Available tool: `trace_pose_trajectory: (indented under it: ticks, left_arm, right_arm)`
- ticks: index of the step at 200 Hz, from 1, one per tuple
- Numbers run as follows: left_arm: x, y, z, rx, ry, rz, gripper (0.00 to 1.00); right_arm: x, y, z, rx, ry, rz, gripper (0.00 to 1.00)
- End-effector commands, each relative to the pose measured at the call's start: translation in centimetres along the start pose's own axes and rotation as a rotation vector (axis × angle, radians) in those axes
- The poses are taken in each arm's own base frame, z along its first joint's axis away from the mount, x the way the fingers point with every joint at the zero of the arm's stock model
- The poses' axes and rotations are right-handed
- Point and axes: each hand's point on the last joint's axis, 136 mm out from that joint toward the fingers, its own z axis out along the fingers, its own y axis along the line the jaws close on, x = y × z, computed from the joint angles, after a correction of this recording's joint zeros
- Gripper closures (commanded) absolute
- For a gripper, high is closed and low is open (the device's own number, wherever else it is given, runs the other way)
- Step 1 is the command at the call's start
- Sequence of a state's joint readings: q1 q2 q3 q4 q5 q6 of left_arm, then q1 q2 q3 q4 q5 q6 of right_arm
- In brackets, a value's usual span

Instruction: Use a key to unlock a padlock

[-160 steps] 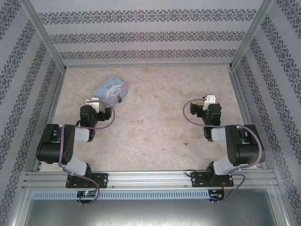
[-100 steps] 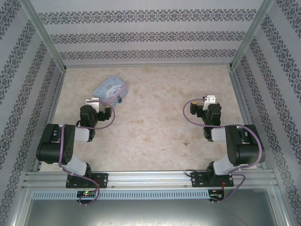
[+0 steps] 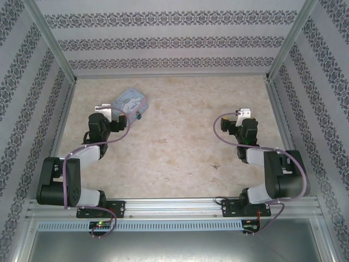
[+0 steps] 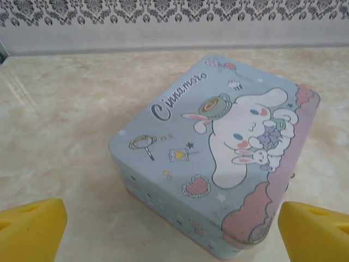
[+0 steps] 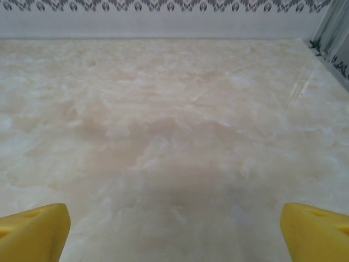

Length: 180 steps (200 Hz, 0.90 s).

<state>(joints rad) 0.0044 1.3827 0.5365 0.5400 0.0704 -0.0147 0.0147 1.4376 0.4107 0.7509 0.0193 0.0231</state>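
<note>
Padlock (image 3: 139, 115) is a tiny bluish dot in the view from above, in the upper left part of the frame. It hangs from the clasp on the lower right side of the tin box (image 3: 131, 101) (the pale blue one with the cartoon pet on its lid). The padlock is too small to tell if it is locked. It touches the tin box.

The tin box lies flat on the table, turned a bit slanted, with its lid up. In the left wrist view it sits in the middle of the frame. Its lid has curly letters, a white long-eared pet, small bunnies and a pink wavy edge on the right side.

The left gripper (image 3: 112, 113) is just below and to the left of the tin box in the view from above. In its own wrist view its yellow fingers (image 4: 30, 232) show in the two bottom corners, spread far apart and holding nothing. The tin box is just ahead of them.

The right gripper (image 3: 242, 117) is on the right side of the view from above, well apart from the tin box and the padlock. Its fingers are yellow too, sit in the bottom corners of the right wrist view, stand wide apart and hold nothing. Ahead of them is bare, creamy, marbled table.

Walls (image 3: 163, 43) with dark flowery stripes stand around the table.
</note>
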Motion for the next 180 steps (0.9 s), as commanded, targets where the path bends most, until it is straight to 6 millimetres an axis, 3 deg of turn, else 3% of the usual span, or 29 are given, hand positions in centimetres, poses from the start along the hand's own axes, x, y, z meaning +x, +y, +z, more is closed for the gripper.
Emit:
trace_pose_trajectory:
  ticks: [1,49,90,132,180]
  left_arm:
    - [-2.0,0.7,0.3,-0.023,0.003,-0.049,0.01]
    - [-5.9,0.9,3.4,-0.033,-0.002,-0.075,0.00]
    - [-8.4,1.4,7.5,-0.064,0.035,-0.100,0.00]
    - [-8.5,1.6,12.5,-0.084,0.182,-0.132,0.01]
    - [-8.1,0.3,16.3,-0.015,0.299,-0.166,0.00]
  right_arm:
    - [-2.1,0.0,-0.4,-0.006,-0.017,0.003,0.02]
    - [-3.1,0.3,-1.3,-0.018,0.037,0.065,0.02]
    - [-5.2,0.9,-0.9,-0.038,0.167,0.303,0.02]
    - [-5.9,4.2,-0.3,-0.233,0.209,0.386,0.02]
    - [-5.8,7.1,-1.9,-0.401,0.239,0.452,0.02]
